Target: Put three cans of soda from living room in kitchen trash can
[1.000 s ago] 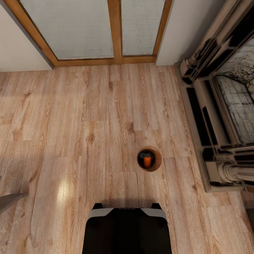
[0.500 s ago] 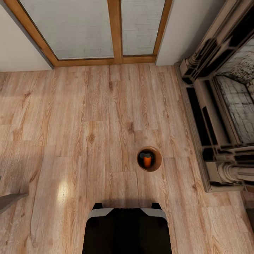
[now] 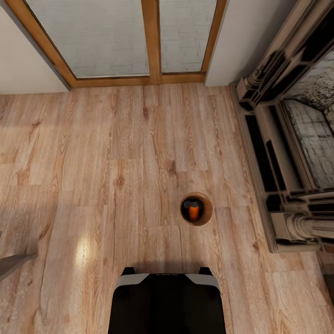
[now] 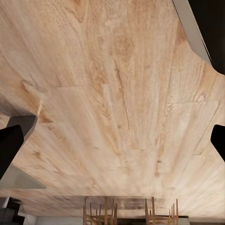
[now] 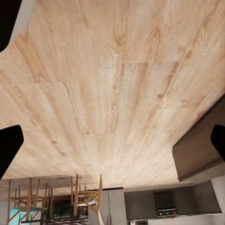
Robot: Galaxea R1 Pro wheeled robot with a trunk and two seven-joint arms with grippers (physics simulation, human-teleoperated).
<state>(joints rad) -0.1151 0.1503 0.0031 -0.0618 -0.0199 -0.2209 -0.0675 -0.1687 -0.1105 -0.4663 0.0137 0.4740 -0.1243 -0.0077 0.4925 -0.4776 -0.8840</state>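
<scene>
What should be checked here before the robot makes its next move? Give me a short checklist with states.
1. Trash can upright on the wood floor: ok.
2. A can of soda inside it: ok, one orange can visible.
3. All three cans inside: cannot tell, the bin's inside is dark.
4. Left gripper holds nothing: ok, fingers apart over bare floor.
5. Right gripper holds nothing: ok, fingers apart.
6. Path past the fireplace: not clear, the trash can is just ahead of the base, to the right.
</scene>
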